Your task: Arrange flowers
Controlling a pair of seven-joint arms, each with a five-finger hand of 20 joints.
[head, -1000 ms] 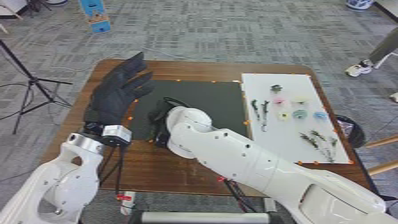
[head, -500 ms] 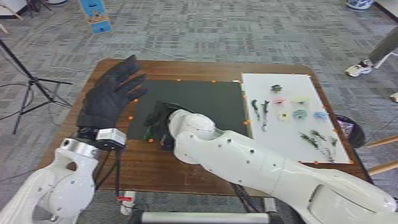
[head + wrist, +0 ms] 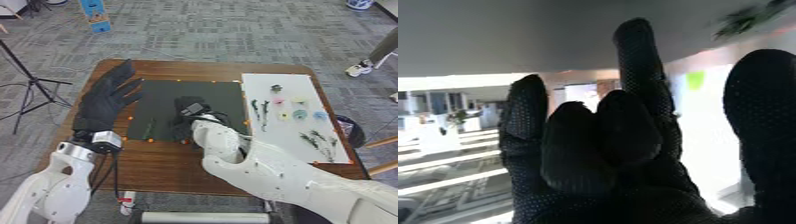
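Head view | green stem (image 3: 149, 128) lies on black mat (image 3: 164, 97) | right robot hand (image 3: 185, 119) nearby, loosely open | left robot hand (image 3: 100, 104) open

no text, label, brand, number or sign can be read; any print on the blue panel (image 3: 95, 16) is too small to tell.

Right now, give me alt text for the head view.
Right robot hand over a dark board bearing a green stem; left robot hand open at its left edge. On the right, a white board holds pastel flowers and green sprigs.
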